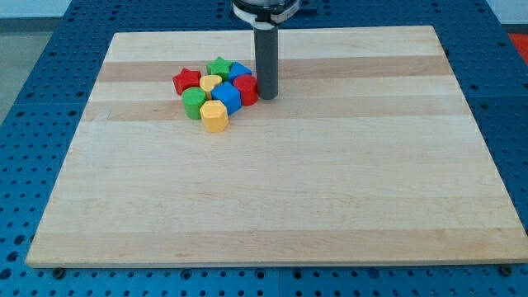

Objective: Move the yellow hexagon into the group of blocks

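The yellow hexagon (214, 116) sits at the lower edge of a tight cluster of blocks near the view's top left-centre, touching a blue block (227, 97) and a green round block (195, 103). The cluster also holds a red star (186, 80), a yellow heart (210, 82), a green star (219, 66), another blue block (240, 72) and a red block (246, 88). My tip (266, 96) stands just to the right of the red block, at the cluster's right side, up and to the right of the yellow hexagon.
The wooden board (280, 198) lies on a blue perforated table (33, 99). The rod comes down from a mount (264, 10) at the view's top.
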Controlling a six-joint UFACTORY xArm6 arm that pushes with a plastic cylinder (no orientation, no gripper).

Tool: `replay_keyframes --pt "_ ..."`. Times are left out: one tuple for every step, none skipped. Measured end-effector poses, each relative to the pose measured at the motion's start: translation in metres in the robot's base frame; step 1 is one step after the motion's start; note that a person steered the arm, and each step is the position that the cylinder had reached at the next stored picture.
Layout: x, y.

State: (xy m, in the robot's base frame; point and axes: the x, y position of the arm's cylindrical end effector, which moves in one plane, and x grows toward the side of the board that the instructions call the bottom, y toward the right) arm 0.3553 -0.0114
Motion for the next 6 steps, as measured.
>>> replay_keyframes --pt "0.007 0.018" --pt "0.054 0.009" --pt "0.085 -0.018" --pt "0.095 -0.055" --pt "0.095 -0.078" --pt "0.092 -0.085"
